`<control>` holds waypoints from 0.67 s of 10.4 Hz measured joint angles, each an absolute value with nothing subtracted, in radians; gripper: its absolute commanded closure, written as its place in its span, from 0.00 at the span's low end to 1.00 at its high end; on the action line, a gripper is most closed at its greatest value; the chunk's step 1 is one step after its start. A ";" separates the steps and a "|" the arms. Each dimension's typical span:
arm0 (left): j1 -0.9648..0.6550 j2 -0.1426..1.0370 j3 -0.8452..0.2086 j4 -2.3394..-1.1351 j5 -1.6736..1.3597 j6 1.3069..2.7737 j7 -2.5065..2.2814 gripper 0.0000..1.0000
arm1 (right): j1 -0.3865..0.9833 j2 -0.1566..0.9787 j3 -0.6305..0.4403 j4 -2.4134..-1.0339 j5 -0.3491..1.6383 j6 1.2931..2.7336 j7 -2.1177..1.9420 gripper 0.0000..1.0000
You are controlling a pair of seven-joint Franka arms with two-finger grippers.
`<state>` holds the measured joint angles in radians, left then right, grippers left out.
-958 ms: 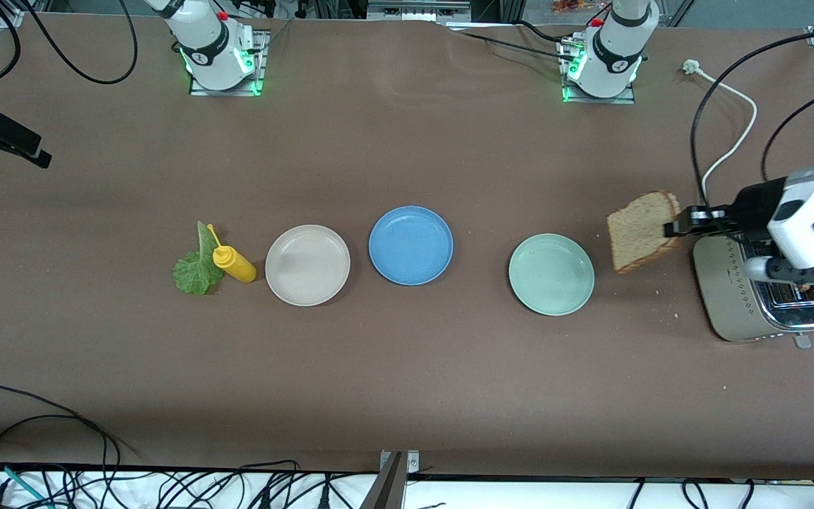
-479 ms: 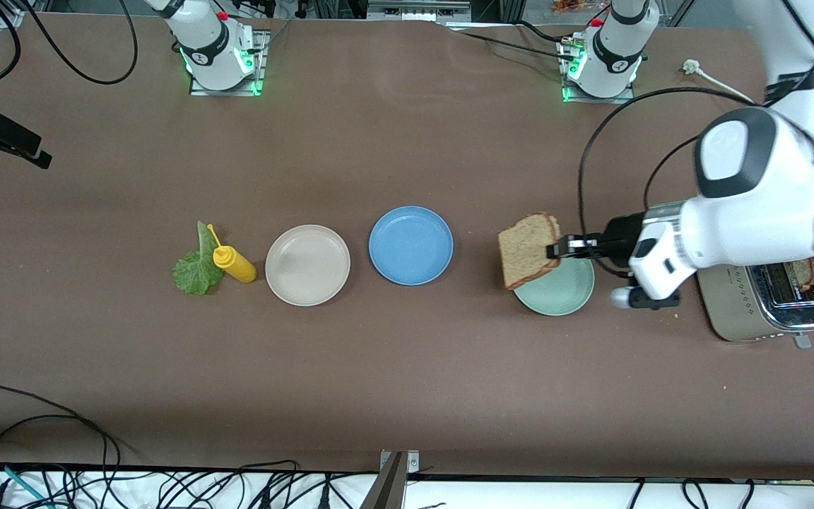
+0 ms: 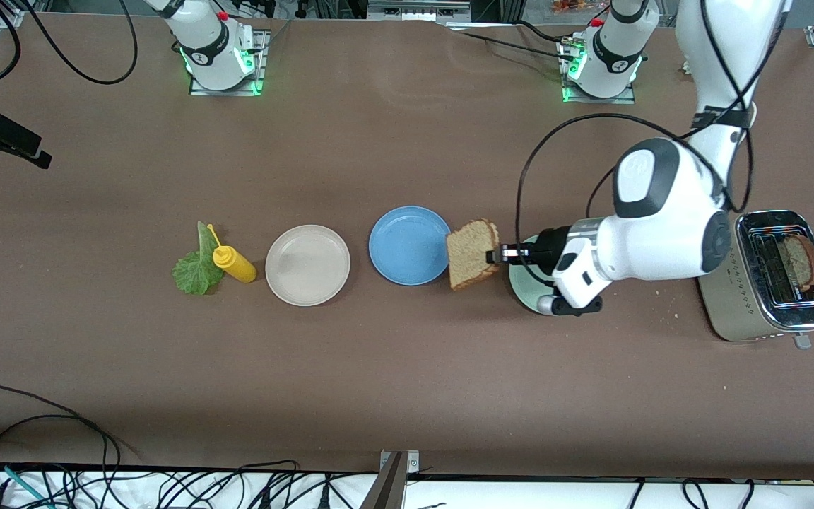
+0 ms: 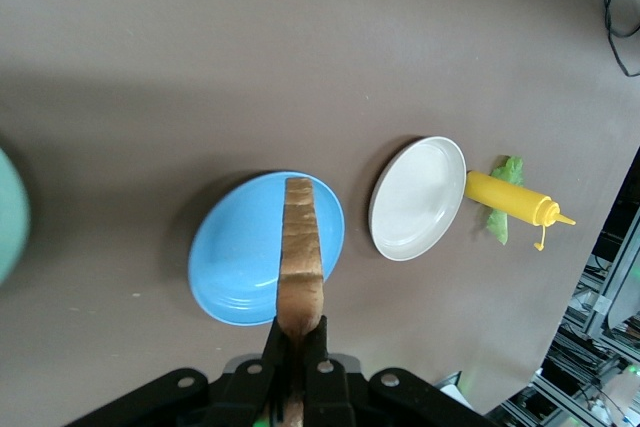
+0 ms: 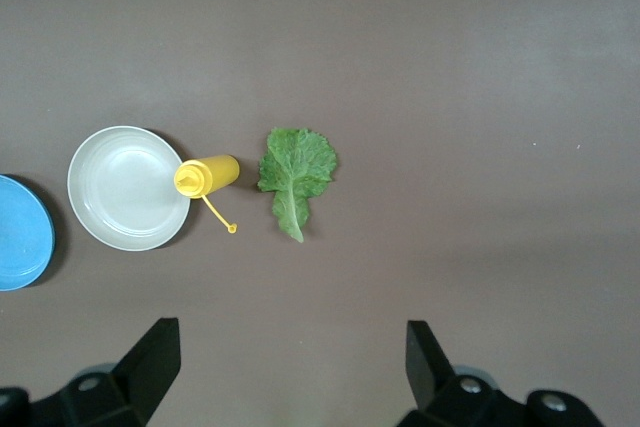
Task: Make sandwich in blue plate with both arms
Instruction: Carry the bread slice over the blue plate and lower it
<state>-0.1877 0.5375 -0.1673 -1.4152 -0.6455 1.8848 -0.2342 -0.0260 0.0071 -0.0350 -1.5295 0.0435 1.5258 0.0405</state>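
Note:
The left gripper (image 3: pixel 500 253) is shut on a brown bread slice (image 3: pixel 472 253), held on edge in the air over the rim of the blue plate (image 3: pixel 410 245) on the side toward the left arm's end. In the left wrist view the slice (image 4: pixel 300 247) stands up from the shut left gripper (image 4: pixel 298 332) with the blue plate (image 4: pixel 240 257) below it. The plate holds nothing. A green lettuce leaf (image 3: pixel 195 272) lies toward the right arm's end of the table. The right gripper (image 5: pixel 290 347) hangs open and high over the table near the lettuce (image 5: pixel 295 172).
A yellow squeeze bottle (image 3: pixel 235 264) lies against the lettuce, beside a beige plate (image 3: pixel 307 265). A mint-green plate (image 3: pixel 528 286) sits partly under the left arm. A silver toaster (image 3: pixel 746 304) at the left arm's end holds another bread slice (image 3: pixel 800 260).
The left arm has carried the bread slice from beside the toaster, across the mint-green plate, to the blue plate's rim. Its grip stayed shut.

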 measured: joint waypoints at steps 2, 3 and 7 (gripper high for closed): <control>-0.234 0.582 -0.167 -1.417 -0.717 1.921 -0.250 1.00 | -0.026 0.007 -0.035 -1.530 0.044 1.526 0.041 0.00; -0.256 0.611 -0.167 -1.417 -0.743 1.928 -0.250 1.00 | -0.026 0.007 -0.035 -1.530 0.044 1.526 0.041 0.00; -0.358 0.705 -0.167 -1.418 -0.802 2.023 -0.269 1.00 | -0.026 0.008 -0.035 -1.530 0.044 1.525 0.041 0.00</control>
<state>-0.3577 0.7045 -0.1671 -1.4179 -0.8024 2.0228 -0.2685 -0.0260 0.0079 -0.0350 -1.5296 0.0435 1.5254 0.0405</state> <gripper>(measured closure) 0.912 0.000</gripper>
